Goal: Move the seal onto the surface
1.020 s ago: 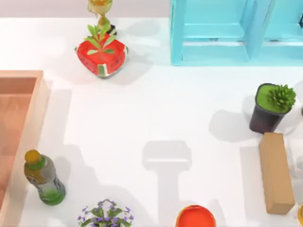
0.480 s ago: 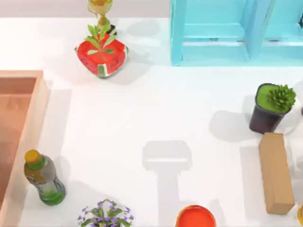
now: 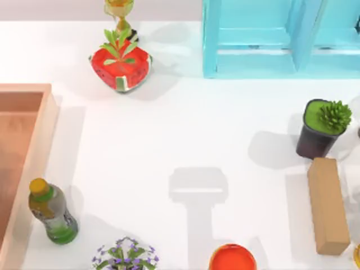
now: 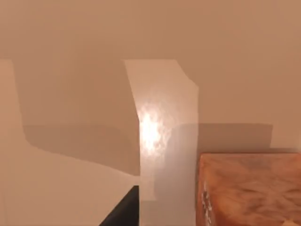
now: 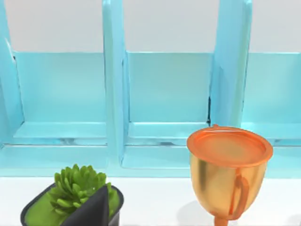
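The seal is at the lower right of the left wrist view. The surface (image 3: 169, 129) is the broad white tabletop, with a soft grey shadow lying on its middle. A dark wedge of my left gripper (image 4: 123, 213) juts in at the edge of the left wrist view, above the floor of the wooden tray (image 4: 249, 188) and beside the seal. A dark wedge of my right gripper (image 5: 94, 209) stands in front of the succulent pot (image 5: 70, 197), facing the blue shelf (image 5: 164, 89).
A brown wooden tray (image 3: 39, 107) runs along the left edge, with a green-tea bottle (image 3: 52, 211) beside it. At the back are a watermelon-shaped planter (image 3: 120, 63), a gold trophy (image 3: 119, 11) and the blue shelf (image 3: 270, 39). On the right are a succulent pot (image 3: 322, 127) and a long tan block (image 3: 327, 205). At the front are purple flowers (image 3: 125, 256) and an orange round item (image 3: 232, 257). A golden cup (image 5: 228, 169) stands by the shelf.
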